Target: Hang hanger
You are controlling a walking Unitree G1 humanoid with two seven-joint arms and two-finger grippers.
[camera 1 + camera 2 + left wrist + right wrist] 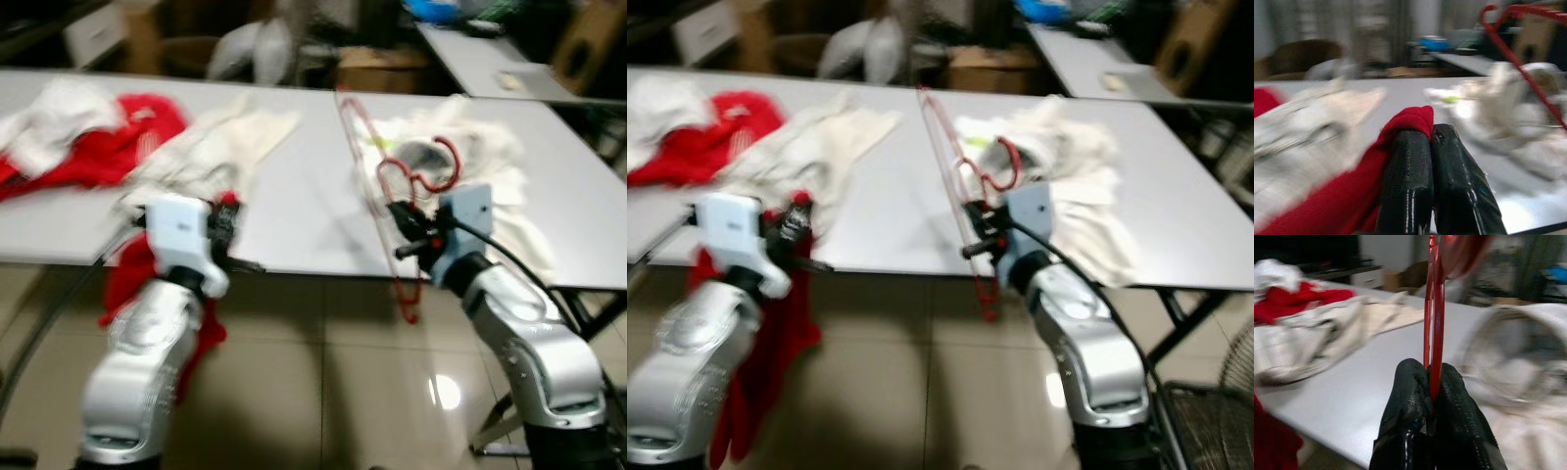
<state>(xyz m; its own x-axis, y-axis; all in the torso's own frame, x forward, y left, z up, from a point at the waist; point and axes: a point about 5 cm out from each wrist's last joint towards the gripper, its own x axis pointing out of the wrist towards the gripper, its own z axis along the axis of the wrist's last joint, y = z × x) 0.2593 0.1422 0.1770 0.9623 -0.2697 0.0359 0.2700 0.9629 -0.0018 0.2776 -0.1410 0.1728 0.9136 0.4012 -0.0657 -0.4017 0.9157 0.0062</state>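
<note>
Left side first: my left hand (227, 217) sits at the near edge of the counter (294, 211), fingers pressed together on a fold of red garment (1400, 127). The rest of that cloth hangs down past the counter edge beside the arm; I judge it is held so it can later go onto the hanger. More red cloth (118, 137) lies on the counter further left with a white piece (49, 113), and a cream garment (216, 137) is spread just beyond the left hand.

Right side: my right hand (409, 240) is clamped on the red hanger (392, 196). The wrist view shows its thin bars pinched between the fingers. The hanger stands tilted, hook (441, 166) up over the pile of white clothes (480, 176), lower end dropping below the counter edge. That grip near the middle keeps it steady, I think, for threading into the garment.

Surface: pale grey, matt, one single counter. Floor is glossy beige tile (323, 392) with a lamp glare. Behind, another counter (490, 59), boxes and clutter, blurred.
</note>
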